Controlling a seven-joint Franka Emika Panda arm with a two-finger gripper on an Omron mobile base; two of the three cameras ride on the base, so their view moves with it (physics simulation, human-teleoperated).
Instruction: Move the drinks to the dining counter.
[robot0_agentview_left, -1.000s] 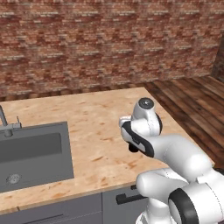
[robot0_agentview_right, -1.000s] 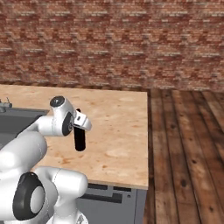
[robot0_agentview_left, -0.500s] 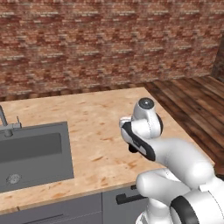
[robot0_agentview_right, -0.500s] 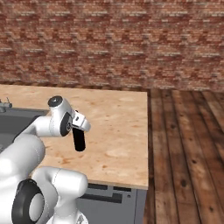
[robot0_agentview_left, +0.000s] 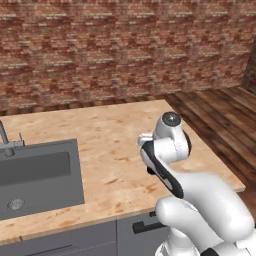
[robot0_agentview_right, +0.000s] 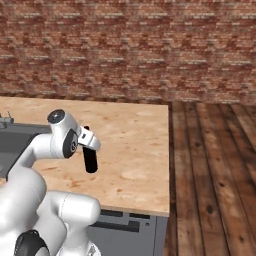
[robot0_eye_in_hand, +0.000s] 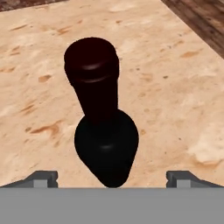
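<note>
The claw stands wide open beside the wine bottle's neck, its two fingertips spread far to either side of the bottle's body without touching it. In the hand view the bottle is seen from above: dark rounded cap nearest the camera, neck below it, broad black shoulder beneath. The bottle stands upright on the dining counter.

In the right base view the bottle appears just below the white wrist, resting on the light wood top about midway between the sink and the counter's right edge. In the left base view the arm hides most of the bottle; only a small dark part shows beside the forearm.

The counter top is a pale, speckled wood surface. A grey sink is set into its left portion, with a faucet at the rim. The counter base is grey, with a dark handle on its front panel.

A red-brown brick wall closes the room behind the counter. A dark wood plank floor extends to the right of the counter.
</note>
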